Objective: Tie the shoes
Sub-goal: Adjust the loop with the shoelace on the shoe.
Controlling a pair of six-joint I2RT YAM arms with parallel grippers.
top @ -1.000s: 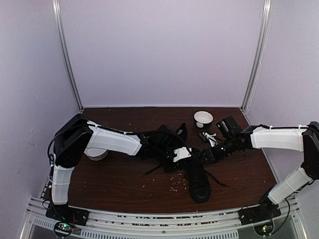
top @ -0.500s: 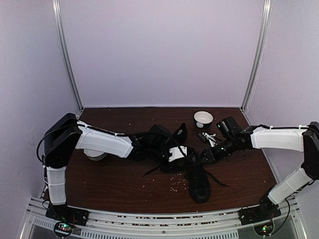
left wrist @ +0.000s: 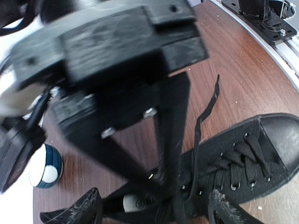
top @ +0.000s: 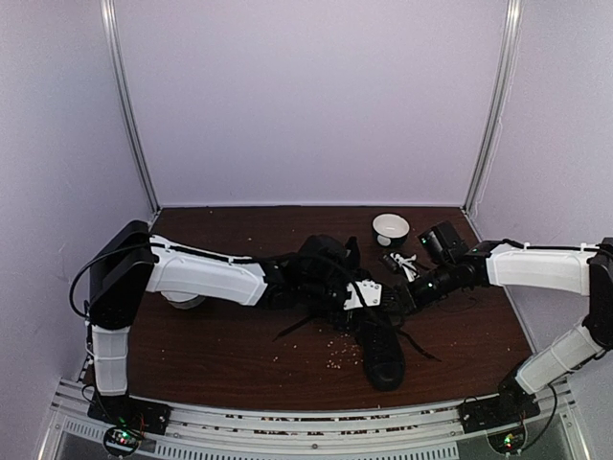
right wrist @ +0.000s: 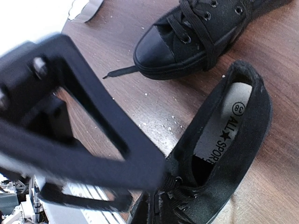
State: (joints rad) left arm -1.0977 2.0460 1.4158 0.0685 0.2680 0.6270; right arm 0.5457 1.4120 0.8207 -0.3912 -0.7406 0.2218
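Observation:
The nearer of the two black shoes (top: 382, 353) points its toe at the table's front edge; the left wrist view shows its laced top (left wrist: 243, 158). My left gripper (top: 367, 296) hovers over its collar with both fingers wide apart (left wrist: 156, 212) and the tips of my right gripper between them. My right gripper (top: 402, 296) meets it from the right, shut (right wrist: 153, 208), tips at the top eyelets beside the shoe's opening (right wrist: 233, 116). I cannot see whether a lace is pinched. A loose lace (left wrist: 205, 112) trails onto the table. The other shoe (right wrist: 196, 32) lies mostly under my left arm (top: 326, 257).
A white bowl (top: 390, 228) stands at the back right. Another white bowl (top: 187, 300) sits under my left arm. Pale crumbs (top: 335, 356) are scattered left of the near shoe. The metal rail (top: 306, 422) runs along the front.
My left gripper has opened wide and shifted slightly right, over the near shoe's collar. The right gripper closed fully and stays at the shoe.

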